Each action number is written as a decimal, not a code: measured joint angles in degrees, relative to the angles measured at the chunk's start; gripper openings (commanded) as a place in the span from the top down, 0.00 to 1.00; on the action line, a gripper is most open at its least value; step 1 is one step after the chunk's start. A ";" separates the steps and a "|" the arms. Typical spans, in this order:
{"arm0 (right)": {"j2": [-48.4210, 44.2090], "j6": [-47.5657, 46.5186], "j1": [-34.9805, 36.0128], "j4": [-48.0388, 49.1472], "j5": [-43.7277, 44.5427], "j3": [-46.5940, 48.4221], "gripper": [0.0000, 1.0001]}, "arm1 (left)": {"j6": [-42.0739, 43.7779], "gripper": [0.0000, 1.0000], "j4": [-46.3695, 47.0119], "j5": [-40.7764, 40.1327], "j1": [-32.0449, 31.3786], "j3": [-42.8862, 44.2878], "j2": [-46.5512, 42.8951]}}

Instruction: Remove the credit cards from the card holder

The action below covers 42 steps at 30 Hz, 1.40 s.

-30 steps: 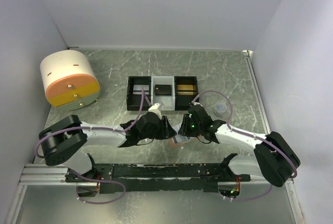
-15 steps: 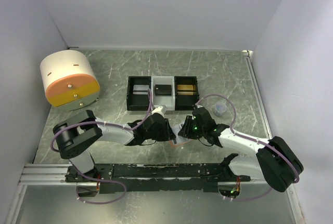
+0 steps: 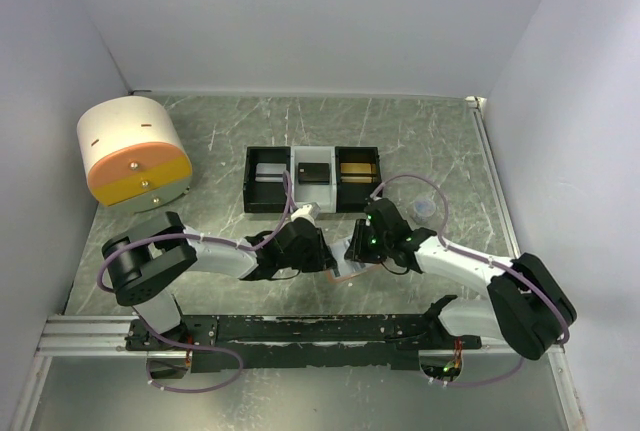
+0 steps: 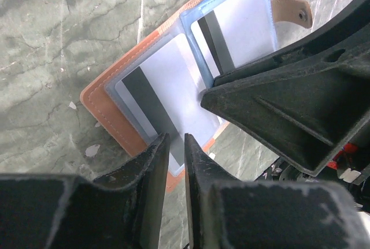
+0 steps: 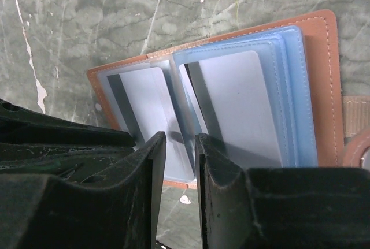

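1. The card holder lies open on the counter, close to the near edge at its middle, between my two arms.
2. White cards with a dark stripe sit inside its light blue sleeves, one in the left half and one in the right half.
3. My left tool stands over the near edge of the left half. Its jaws are drawn to a thin slit. I cannot tell whether they pinch the card.
4. My right tool is closing at the card holder, not yet clenched, at the fold.
5. The three-compartment tray stands toward the far edge, well apart.
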 measured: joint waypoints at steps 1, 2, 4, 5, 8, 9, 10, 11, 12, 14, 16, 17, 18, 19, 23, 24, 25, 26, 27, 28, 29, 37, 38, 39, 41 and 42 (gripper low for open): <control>0.46 -0.07 0.00 0.42 -0.33 0.00 0.73 | -0.02 0.72 -0.07 0.00 0.00 0.00 0.00; 0.46 -0.11 0.00 0.57 -0.57 -0.02 0.73 | -0.04 0.73 -0.13 0.00 0.00 -0.04 0.00; 0.39 -0.22 -0.09 1.14 -0.90 -0.37 0.74 | -0.20 0.75 0.02 0.00 0.00 -0.31 0.00; 0.28 -0.26 -0.17 1.57 -1.14 -0.66 0.74 | -0.35 0.75 0.33 0.00 0.00 -0.59 0.00; -0.39 -0.24 -0.76 3.56 -2.49 -2.14 0.76 | -0.81 0.79 1.60 0.00 0.00 -1.46 0.00; -0.68 -0.13 -1.16 4.68 -3.32 -2.89 0.77 | -0.94 0.80 1.92 0.02 0.00 -1.70 0.00; -0.76 -0.07 -1.57 5.68 -4.57 -3.63 0.78 | -1.07 0.81 2.25 0.02 0.00 -1.90 0.04; -0.83 0.15 -1.97 6.73 -5.77 -4.28 0.81 | -1.18 0.81 2.73 0.04 -0.02 -2.12 0.20; -0.94 0.31 -2.47 7.52 -6.80 -4.81 0.82 | -1.36 0.82 3.10 0.11 -0.02 -2.23 0.35; -0.96 0.66 -3.56 9.09 -8.66 -5.70 0.84 | -1.75 0.82 4.39 0.31 -0.04 -2.73 0.59; -1.07 0.96 -4.39 10.23 -9.90 -6.45 0.89 | -2.05 0.82 5.20 0.31 -0.07 -3.19 0.63; -1.11 1.09 -4.83 10.58 -10.43 -6.75 0.92 | -2.16 0.82 5.42 0.31 -0.07 -3.30 0.63; -1.20 1.22 -5.22 10.82 -10.86 -7.02 0.96 | -2.21 0.82 5.44 0.31 -0.07 -3.32 0.63; -1.29 1.33 -5.60 10.95 -11.32 -7.23 1.00 | -2.21 0.82 5.44 0.31 -0.07 -3.32 0.63; -1.62 1.64 -7.10 11.67 -14.25 -8.09 1.00 | -2.19 0.82 5.20 0.28 -0.09 -3.32 0.55; -1.86 1.62 -7.41 11.58 -14.84 -8.11 1.00 | -2.19 0.82 5.09 0.26 -0.11 -3.32 0.46; -2.12 1.60 -7.58 11.50 -15.15 -8.11 1.00 | -2.19 0.81 4.96 0.22 -0.11 -3.32 0.37; -2.62 1.53 -7.67 11.23 -15.41 -8.11 1.00 | -2.19 0.81 4.85 0.15 -0.11 -3.32 0.28; -3.32 1.38 -8.02 10.86 -15.67 -8.11 1.00 | -2.21 0.81 4.70 0.04 -0.13 -3.32 0.15; -4.17 1.22 -8.41 10.45 -16.11 -8.11 1.00 | -2.19 0.80 4.50 -0.04 -0.15 -3.32 -0.02; -5.18 1.09 -9.05 9.90 -16.55 -8.11 1.00 | -2.16 0.80 4.07 -0.24 -0.17 -3.32 -0.22; -6.51 -0.96 -13.40 6.51 -17.53 -8.11 1.00 | -1.95 0.81 3.15 -0.83 -0.22 -3.43 -0.33; -6.51 -1.18 -13.64 6.12 -17.49 -8.11 1.00 | -1.92 0.81 3.15 -0.83 -0.22 -3.43 -0.33; -6.58 -1.40 -13.90 5.62 -17.44 -8.11 1.00 | -1.92 0.81 3.10 -0.83 -0.22 -3.43 -0.33; -7.02 -1.86 -14.34 4.66 -17.20 -8.11 1.00 | -1.92 0.81 3.04 -0.85 -0.22 -3.41 -0.35; -7.32 -2.10 -14.53 4.26 -17.03 -8.11 1.00 | -1.92 0.81 2.99 -0.87 -0.22 -3.41 -0.35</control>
